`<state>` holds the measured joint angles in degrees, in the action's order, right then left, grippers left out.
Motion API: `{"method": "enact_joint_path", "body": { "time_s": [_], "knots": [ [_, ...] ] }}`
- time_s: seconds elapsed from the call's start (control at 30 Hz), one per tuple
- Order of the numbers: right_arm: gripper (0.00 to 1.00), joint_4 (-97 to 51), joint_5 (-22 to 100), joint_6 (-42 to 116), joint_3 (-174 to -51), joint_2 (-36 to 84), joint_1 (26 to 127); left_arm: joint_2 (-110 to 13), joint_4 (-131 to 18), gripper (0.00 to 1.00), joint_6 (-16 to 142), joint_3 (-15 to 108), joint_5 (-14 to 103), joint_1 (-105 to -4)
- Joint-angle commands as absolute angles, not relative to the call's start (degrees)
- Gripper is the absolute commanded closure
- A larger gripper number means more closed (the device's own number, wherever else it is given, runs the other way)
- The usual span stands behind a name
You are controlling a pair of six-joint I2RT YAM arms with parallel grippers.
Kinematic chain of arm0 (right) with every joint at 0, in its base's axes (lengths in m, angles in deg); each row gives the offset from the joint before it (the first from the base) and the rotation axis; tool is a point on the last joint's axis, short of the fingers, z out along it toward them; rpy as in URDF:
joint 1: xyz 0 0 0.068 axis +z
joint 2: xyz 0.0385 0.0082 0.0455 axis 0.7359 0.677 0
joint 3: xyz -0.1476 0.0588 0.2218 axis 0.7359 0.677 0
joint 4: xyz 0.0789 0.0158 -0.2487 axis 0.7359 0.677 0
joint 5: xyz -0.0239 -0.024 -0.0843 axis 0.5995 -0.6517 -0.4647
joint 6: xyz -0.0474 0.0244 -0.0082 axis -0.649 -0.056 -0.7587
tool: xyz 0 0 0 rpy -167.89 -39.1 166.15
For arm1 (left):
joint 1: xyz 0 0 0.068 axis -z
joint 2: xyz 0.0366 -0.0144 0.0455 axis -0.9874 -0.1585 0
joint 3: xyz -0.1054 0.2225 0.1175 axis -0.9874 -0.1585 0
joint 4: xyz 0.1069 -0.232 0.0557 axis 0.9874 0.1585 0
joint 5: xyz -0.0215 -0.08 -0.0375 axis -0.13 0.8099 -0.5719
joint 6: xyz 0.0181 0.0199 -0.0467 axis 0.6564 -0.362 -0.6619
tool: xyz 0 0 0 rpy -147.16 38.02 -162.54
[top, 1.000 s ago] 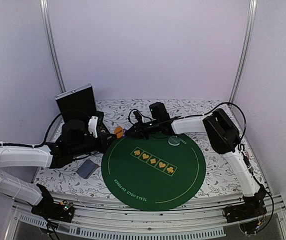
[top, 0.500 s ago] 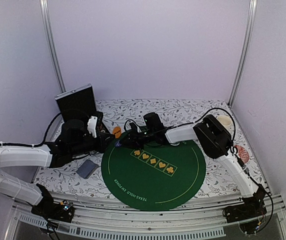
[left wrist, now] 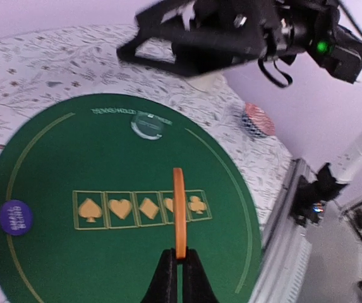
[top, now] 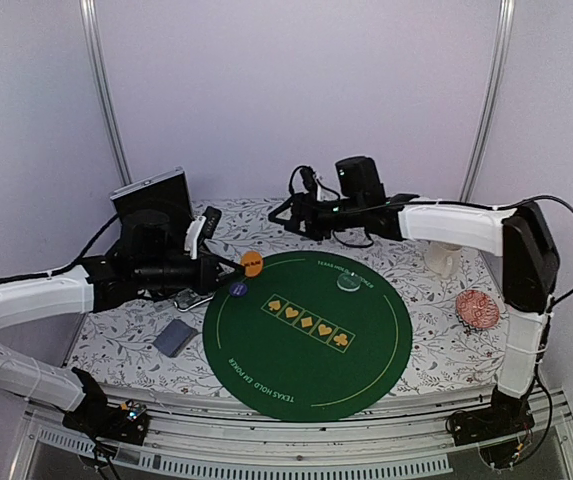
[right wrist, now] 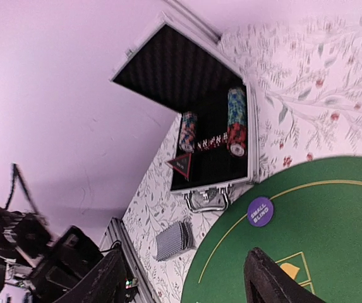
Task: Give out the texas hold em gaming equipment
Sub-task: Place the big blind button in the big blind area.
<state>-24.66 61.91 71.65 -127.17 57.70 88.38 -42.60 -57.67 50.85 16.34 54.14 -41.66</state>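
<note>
Top view: left hand (top: 242,264) pinches the orange round disc (top: 252,266) above the far-left rim of the green round felt mat (top: 306,365); right hand (top: 301,212) hangs spread and empty, well apart, over the far desk (top: 256,215) | Left wrist: disc stands on its edge between the fingers (left wrist: 167,278), mat directly below, so the left arm is nearer | Right wrist: spread fingers (right wrist: 102,284) hold nothing.
</note>
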Motion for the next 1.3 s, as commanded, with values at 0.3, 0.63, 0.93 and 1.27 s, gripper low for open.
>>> {"method": "enact_joint_path", "body": {
  "time_s": [0.3,0.63,0.93,1.27],
  "knots": [
    [0.33,-14.26,47.40,54.79,-97.05,25.02,87.12,-50.62,-56.45,1.00,29.46,4.96,85.58,-36.15],
    [0.33,-15.06,44.94,55.11,-88.60,17.61,87.12,-64.52,-67.27,1.00,28.85,2.34,88.57,-35.64],
    [0.33,-15.12,45.10,55.34,-87.60,15.95,87.12,-63.22,-59.75,0.70,33.44,4.70,79.72,-35.80],
    [0.33,-12.85,44.58,54.22,-89.35,14.03,87.20,-46.97,-26.48,0.36,48.41,27.59,42.48,-35.54]
  ]
}}
